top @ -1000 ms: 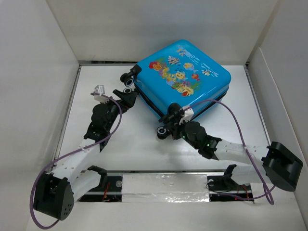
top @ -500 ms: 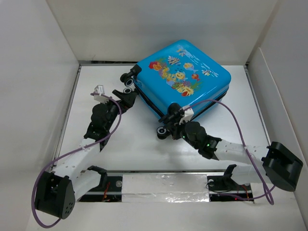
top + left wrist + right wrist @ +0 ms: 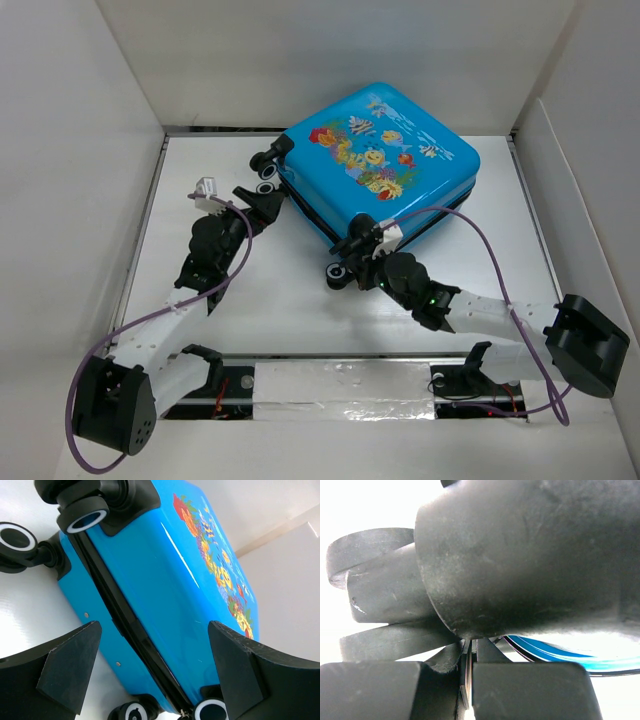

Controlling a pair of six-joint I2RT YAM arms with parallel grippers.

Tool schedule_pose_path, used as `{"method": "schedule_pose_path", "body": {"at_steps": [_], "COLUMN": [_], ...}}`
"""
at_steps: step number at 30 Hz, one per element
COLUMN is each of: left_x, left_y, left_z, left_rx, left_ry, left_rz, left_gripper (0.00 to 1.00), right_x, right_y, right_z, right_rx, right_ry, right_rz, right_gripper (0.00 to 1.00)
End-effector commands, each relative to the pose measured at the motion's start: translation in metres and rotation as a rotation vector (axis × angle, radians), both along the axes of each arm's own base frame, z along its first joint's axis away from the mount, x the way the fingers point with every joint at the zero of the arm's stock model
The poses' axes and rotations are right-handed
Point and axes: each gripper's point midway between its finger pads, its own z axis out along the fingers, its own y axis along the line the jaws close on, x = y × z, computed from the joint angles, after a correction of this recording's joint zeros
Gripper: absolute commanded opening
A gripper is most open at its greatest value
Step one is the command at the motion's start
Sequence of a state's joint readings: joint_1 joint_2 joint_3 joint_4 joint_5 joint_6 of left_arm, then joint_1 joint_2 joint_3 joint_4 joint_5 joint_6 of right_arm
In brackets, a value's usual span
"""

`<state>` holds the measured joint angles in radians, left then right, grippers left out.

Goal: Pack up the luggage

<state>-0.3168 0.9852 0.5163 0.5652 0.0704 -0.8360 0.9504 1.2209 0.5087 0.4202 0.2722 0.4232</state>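
Note:
The luggage (image 3: 375, 160) is a bright blue hard-shell suitcase with a fish and coral print. It lies shut and flat at the back of the table, wheels toward the arms. My left gripper (image 3: 262, 200) is open and empty beside the left wheels (image 3: 265, 185). In the left wrist view the jaws stand wide apart (image 3: 155, 635) before the blue shell (image 3: 165, 580) and its black zipper seam (image 3: 125, 615). My right gripper (image 3: 358, 245) is at the near wheel corner (image 3: 340, 275). In the right wrist view it (image 3: 470, 675) is shut on a thin metal zipper pull (image 3: 466, 680) under a black wheel (image 3: 520, 555).
White walls (image 3: 90, 150) box in the table on the left, back and right. The suitcase fills the back right part. A taped rail (image 3: 340, 395) runs along the near edge between the arm bases. Purple cables (image 3: 490, 250) loop over both arms.

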Motion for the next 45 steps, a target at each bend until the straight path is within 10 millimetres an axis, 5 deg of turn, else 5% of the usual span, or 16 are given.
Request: {"method": "schedule_pose_path", "body": {"at_steps": [1, 12, 17, 18, 19, 21, 23, 31, 37, 38, 44, 45], "left_x": [0.006, 0.059, 0.096, 0.107, 0.118, 0.129, 0.144, 0.18, 0.196, 0.195, 0.191, 0.191], "left_y": [0.007, 0.034, 0.044, 0.05, 0.048, 0.045, 0.048, 0.038, 0.032, 0.031, 0.03, 0.033], "left_z": [0.02, 0.048, 0.023, 0.031, 0.013, 0.023, 0.009, 0.011, -0.002, -0.003, -0.002, 0.0], "left_rx": [-0.022, -0.072, -0.124, -0.133, -0.14, -0.147, -0.148, -0.22, -0.315, -0.335, -0.43, -0.435], "left_ry": [-0.069, -0.08, -0.019, -0.04, 0.003, -0.05, -0.011, -0.041, -0.052, -0.056, -0.093, -0.102], "left_rz": [0.045, 0.133, 0.107, 0.108, 0.102, 0.086, 0.099, 0.055, 0.03, 0.023, 0.005, 0.022], "left_gripper": [0.85, 0.97, 0.98, 0.98, 0.97, 0.97, 0.97, 0.97, 0.85, 0.74, 0.47, 0.34], "right_x": [-0.016, -0.022, -0.024, -0.026, -0.026, -0.027, -0.027, -0.029, -0.026, -0.027, -0.027, -0.027], "right_y": [0.034, 0.033, 0.035, 0.037, 0.038, 0.04, 0.041, 0.039, 0.034, 0.033, 0.03, 0.03], "right_z": [0.064, 0.072, 0.071, 0.071, 0.07, 0.067, 0.065, 0.055, 0.055, 0.056, 0.059, 0.059], "right_rx": [0.211, 0.224, 0.231, 0.235, 0.236, 0.232, 0.228, 0.228, 0.237, 0.243, 0.252, 0.249], "right_ry": [-0.091, -0.102, -0.098, -0.095, -0.095, -0.089, -0.084, -0.059, -0.053, -0.054, -0.055, -0.055], "right_rz": [0.135, 0.162, 0.179, 0.191, 0.195, 0.207, 0.208, 0.2, 0.177, 0.177, 0.167, 0.169], "right_gripper": [0.0, 0.0, 0.0, 0.0, 0.0, 0.0, 0.0, 0.0, 0.0, 0.0, 0.0, 0.0]}}
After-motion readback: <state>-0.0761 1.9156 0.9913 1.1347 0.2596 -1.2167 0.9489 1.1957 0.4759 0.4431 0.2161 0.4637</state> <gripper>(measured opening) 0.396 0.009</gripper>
